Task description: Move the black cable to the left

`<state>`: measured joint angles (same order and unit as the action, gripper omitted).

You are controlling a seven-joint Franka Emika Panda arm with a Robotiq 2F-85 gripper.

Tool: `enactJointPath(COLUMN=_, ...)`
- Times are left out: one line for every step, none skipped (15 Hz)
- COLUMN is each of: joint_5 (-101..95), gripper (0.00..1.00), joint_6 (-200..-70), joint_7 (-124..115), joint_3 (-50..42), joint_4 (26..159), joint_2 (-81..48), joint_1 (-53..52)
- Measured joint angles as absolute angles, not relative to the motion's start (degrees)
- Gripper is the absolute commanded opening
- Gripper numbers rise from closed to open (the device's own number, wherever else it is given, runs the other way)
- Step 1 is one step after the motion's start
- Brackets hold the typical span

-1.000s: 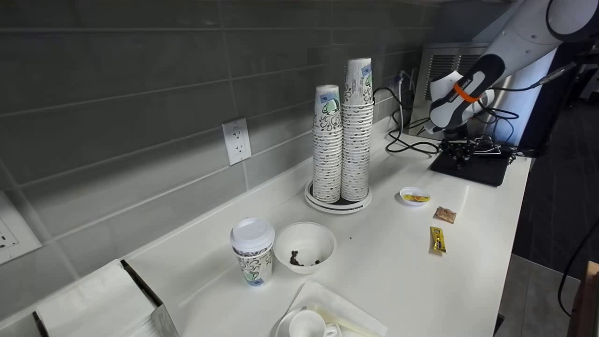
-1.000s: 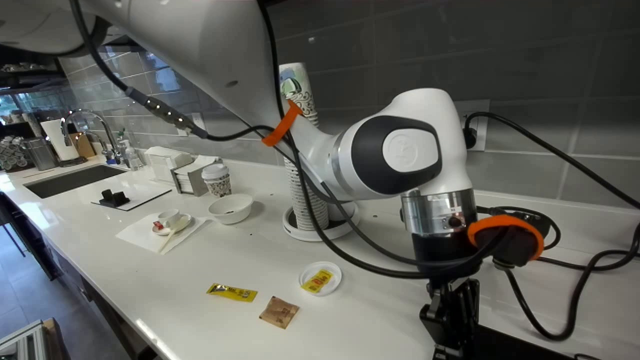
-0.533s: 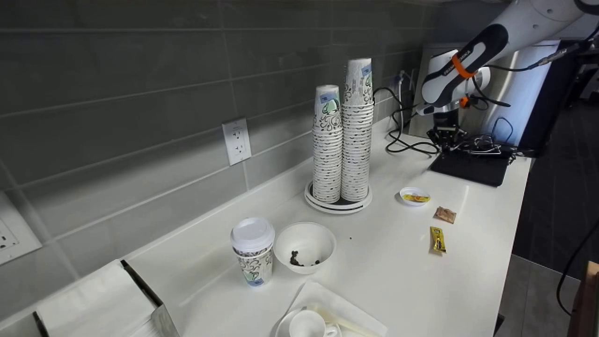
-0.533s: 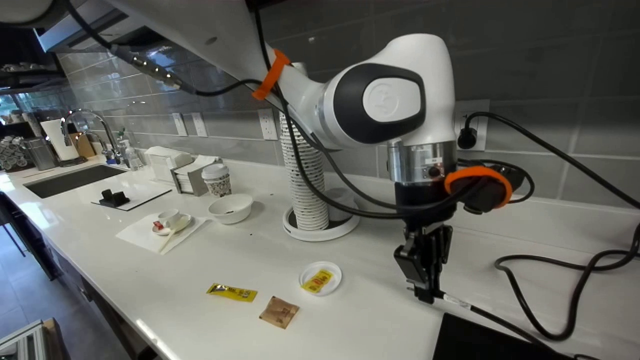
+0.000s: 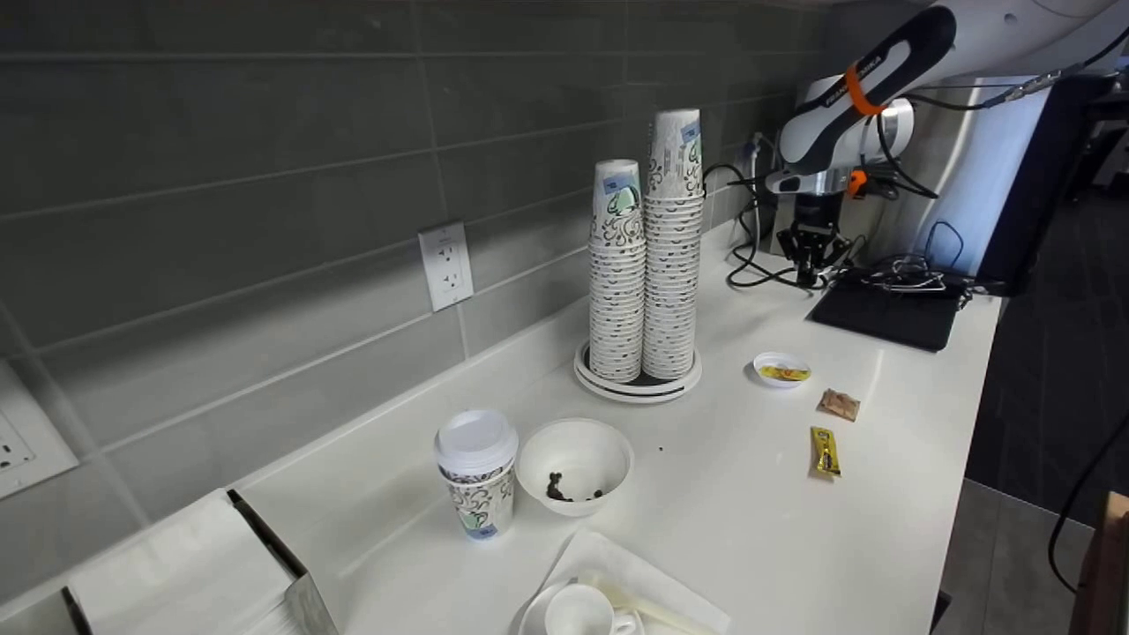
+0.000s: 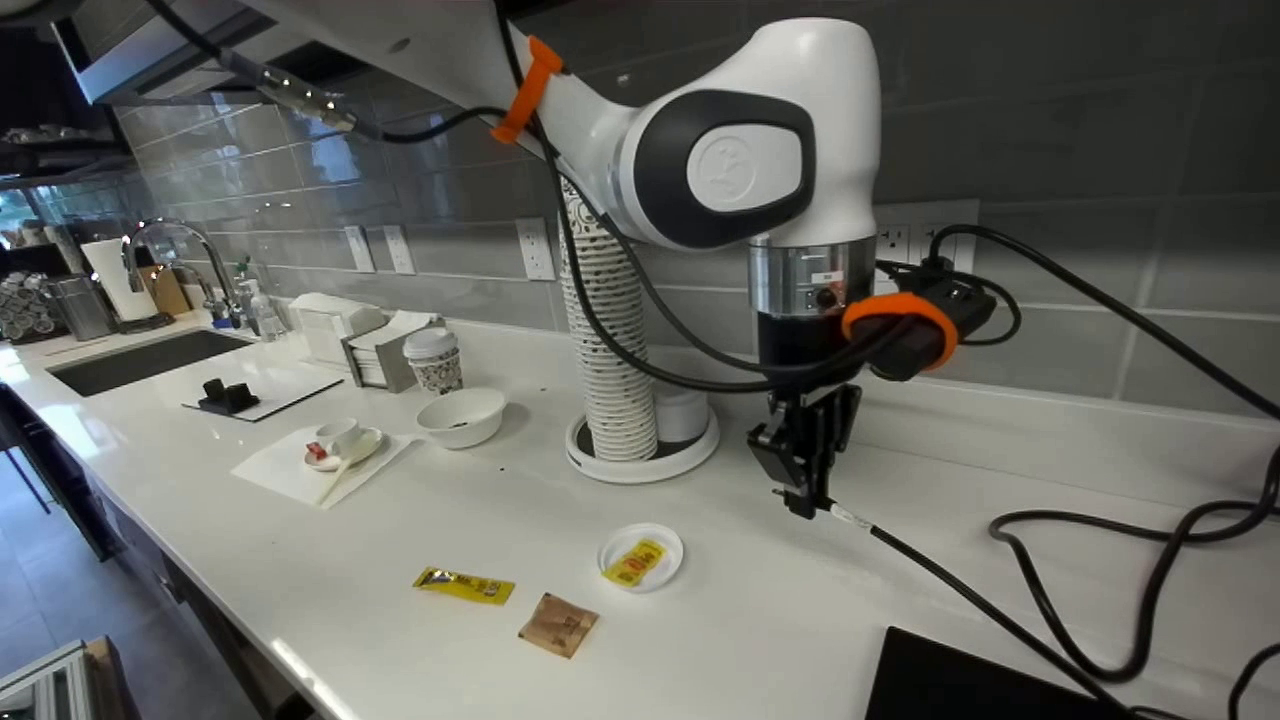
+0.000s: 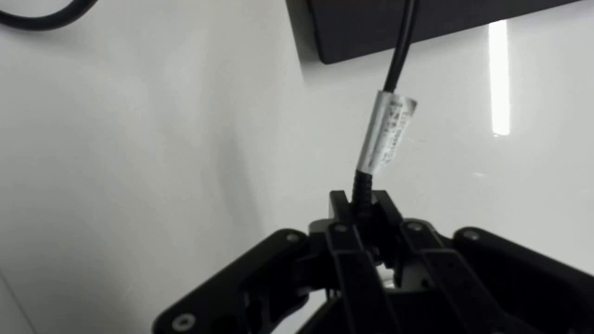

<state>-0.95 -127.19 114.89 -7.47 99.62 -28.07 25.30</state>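
The black cable (image 6: 975, 598) has a plug end with a silvery white label sleeve. It runs from my gripper (image 6: 805, 503) down to the right, over the black slab. In the wrist view the cable (image 7: 402, 48) comes down from the slab, and its ribbed neck sits between the two fingertips of the gripper (image 7: 361, 200). The fingers are closed on that end, and plug prongs poke out past them in an exterior view. The gripper holds the end a little above the white counter. In an exterior view the gripper (image 5: 807, 269) is left of the slab, near the wall.
The flat black slab (image 6: 975, 685) also shows in the wrist view (image 7: 362, 28). A thick black cord (image 6: 1150, 324) loops from the wall outlet. Cup stacks (image 5: 617, 300) stand on a round tray. A small dish (image 6: 670, 575), brown packet (image 6: 558, 625) and yellow packet (image 6: 465, 585) lie nearby.
My gripper has risen from the black slab and moved left in both exterior views, toward the wall. The cable's plug end has come along and the cable is drawn out behind it.
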Motion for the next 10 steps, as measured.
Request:
enactJointPath(joint_5=-0.7, gripper=0.04, joint_6=-127.6, joint_7=114.9, joint_3=-7.3, joint_4=100.3, joint_2=-27.5, joint_1=25.2)
enactJointPath(joint_5=-0.7, gripper=0.04, joint_6=-128.2, joint_7=115.0, joint_3=-7.1, joint_4=101.1, joint_2=-26.9, joint_1=25.1)
enactJointPath(joint_5=-0.7, gripper=0.04, joint_6=-128.8, joint_7=115.1, joint_3=-6.9, joint_4=102.1, joint_2=-26.1, joint_1=24.9)
enactJointPath(joint_5=-0.7, gripper=0.04, joint_6=-129.4, joint_7=115.3, joint_3=-6.8, joint_4=103.1, joint_2=-25.3, joint_1=24.7)
enactJointPath(joint_5=-0.6, gripper=0.04, joint_6=-129.9, joint_7=115.5, joint_3=-6.6, joint_4=104.2, joint_2=-24.4, joint_1=24.6)
enactJointPath(joint_5=-0.3, gripper=0.04, joint_6=-130.0, joint_7=115.8, joint_3=-6.3, joint_4=105.2, joint_2=-23.5, joint_1=24.5)
enactJointPath(joint_5=0.7, gripper=0.17, joint_6=-129.5, joint_7=116.1, joint_3=-6.0, joint_4=106.2, joint_2=-22.6, joint_1=24.5)
enactJointPath(joint_5=2.5, gripper=0.17, joint_6=-127.3, joint_7=116.2, joint_3=-5.7, joint_4=106.7, joint_2=-21.7, joint_1=24.5)
enactJointPath(joint_5=3.7, gripper=0.17, joint_6=-125.0, joint_7=116.2, joint_3=-5.5, joint_4=106.9, joint_2=-21.0, joint_1=24.5)
enactJointPath(joint_5=4.3, gripper=0.17, joint_6=-124.0, joint_7=116.2, joint_3=-5.3, joint_4=107.1, joint_2=-20.4, joint_1=24.5)
